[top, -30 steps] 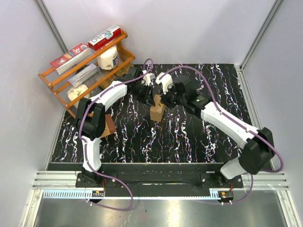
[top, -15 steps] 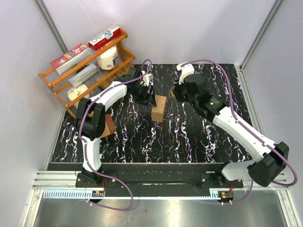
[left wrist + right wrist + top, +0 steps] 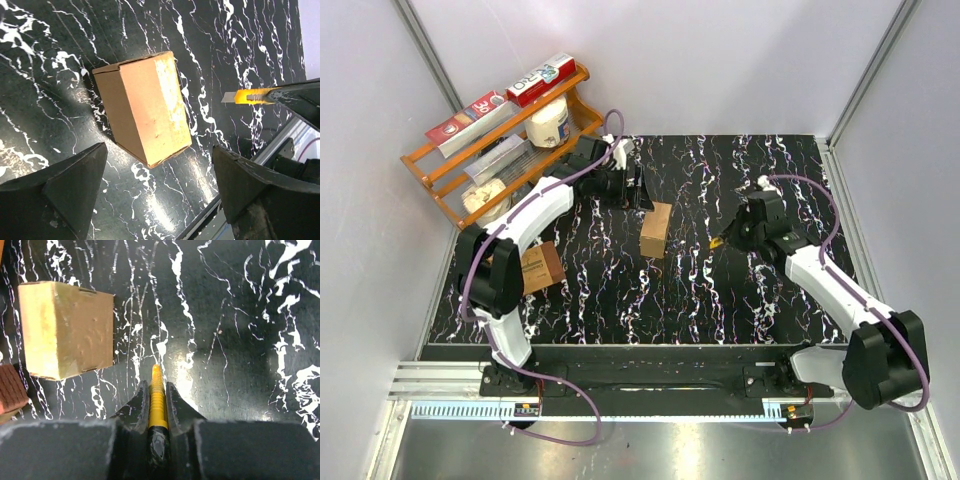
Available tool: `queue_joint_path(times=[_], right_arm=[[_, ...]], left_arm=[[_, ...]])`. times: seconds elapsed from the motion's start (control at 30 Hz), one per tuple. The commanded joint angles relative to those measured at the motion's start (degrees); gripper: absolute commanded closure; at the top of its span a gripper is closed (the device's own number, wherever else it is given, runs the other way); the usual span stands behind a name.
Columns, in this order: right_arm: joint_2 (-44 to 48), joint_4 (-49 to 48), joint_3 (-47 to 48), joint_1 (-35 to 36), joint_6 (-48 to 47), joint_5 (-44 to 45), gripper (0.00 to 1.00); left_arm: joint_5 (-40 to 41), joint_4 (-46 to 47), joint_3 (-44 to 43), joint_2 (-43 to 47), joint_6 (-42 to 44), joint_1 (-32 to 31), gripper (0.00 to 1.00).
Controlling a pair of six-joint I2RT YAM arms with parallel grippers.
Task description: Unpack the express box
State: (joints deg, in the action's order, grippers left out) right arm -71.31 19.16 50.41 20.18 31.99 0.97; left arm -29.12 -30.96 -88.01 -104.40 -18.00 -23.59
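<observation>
Left gripper [image 3: 155, 170], fingers apart, hovers beside express box [image 3: 655, 230] mid-desk. Wrist and overhead views show right gripper [image 3: 156, 388] clamping, seemingly, a yellow cutter [image 3: 156, 374].

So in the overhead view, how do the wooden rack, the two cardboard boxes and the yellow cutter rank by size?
Largest: wooden rack.
Next: light-brown box and darker labelled box look about alike, so I won't rank them.
Smallest: yellow cutter, only partly showing.
</observation>
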Motion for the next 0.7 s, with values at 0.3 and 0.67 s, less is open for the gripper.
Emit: queue_joint_path(times=[0.3, 0.67], right_arm=[[-3.4, -12.1, -8.9, -8.1, 12.8, -3.8, 0.65], [1.1, 0.3, -6.9, -8.1, 12.8, 13.1, 0.45]], left_arm=[[14.2, 2.5, 4.7, 5.4, -6.5, -1.9, 0.07], [20.6, -0.1, 2.3, 4.0, -3.1, -5.6, 0.06]])
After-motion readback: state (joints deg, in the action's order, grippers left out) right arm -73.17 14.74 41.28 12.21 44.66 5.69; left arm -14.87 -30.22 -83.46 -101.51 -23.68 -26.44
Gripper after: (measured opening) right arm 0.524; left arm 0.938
